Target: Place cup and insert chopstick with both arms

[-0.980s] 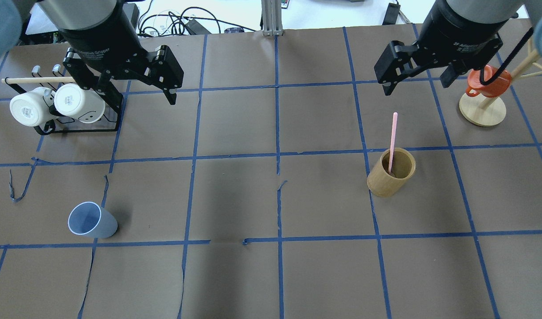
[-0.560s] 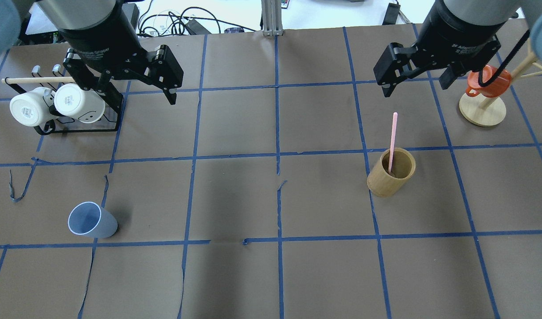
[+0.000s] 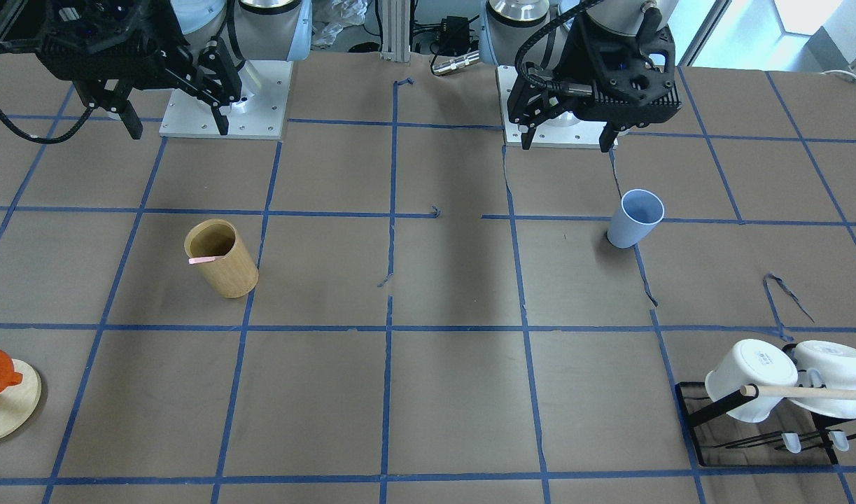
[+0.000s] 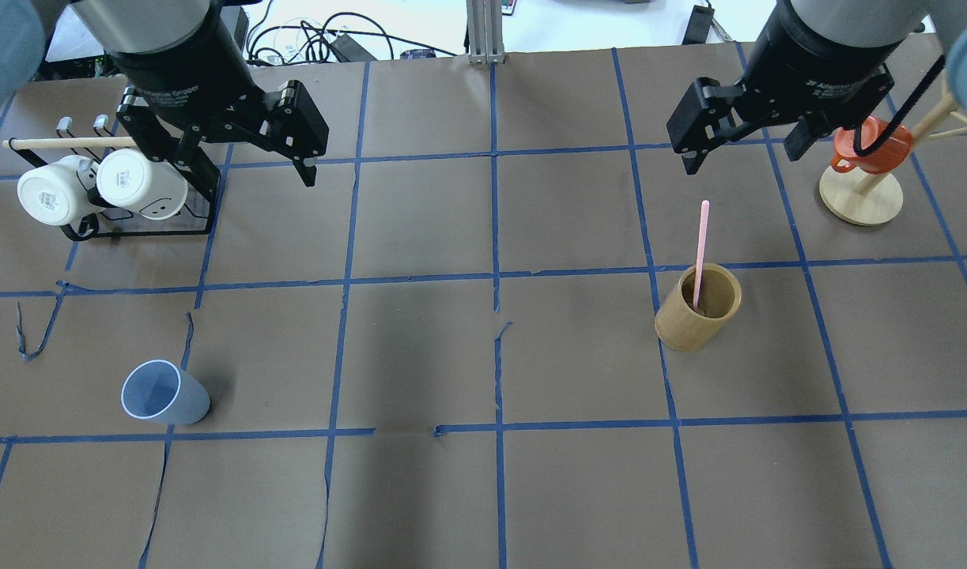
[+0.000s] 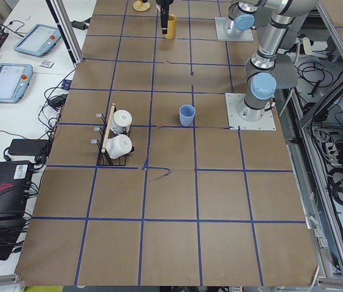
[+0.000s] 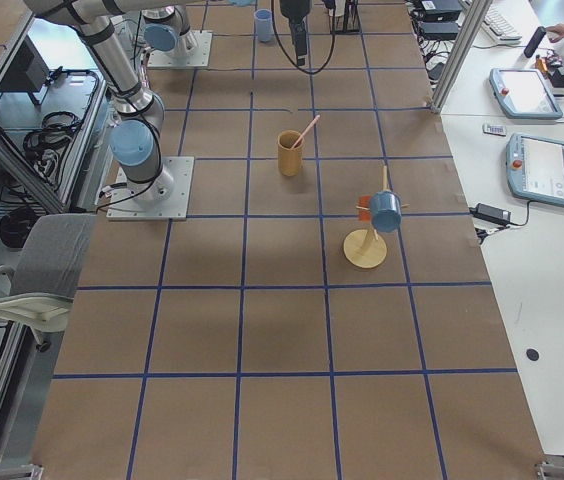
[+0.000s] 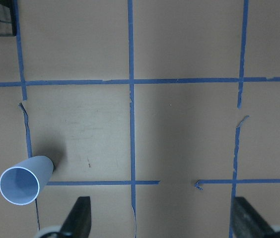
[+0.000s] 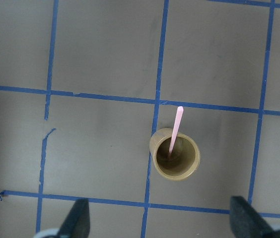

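Two arms reach over the brown table. The left gripper and the right gripper each hang with fingers spread wide, holding nothing. Both wrist views confirm this, with bare table showing between the fingertips.

The blue cup stands upright on the robot's left half, toward the robot's side. We look straight down into its mouth from the left wrist view, while the front view shows it only at a slant.

The pink chopstick leans in the bamboo holder on the right half. From overhead we see a long shaft rising past the rim. The front view shows only a short pink stub there.

Only the right side view shows a blue mug on the wooden stand, beside the orange mug. Two white mugs sit on the black rack.
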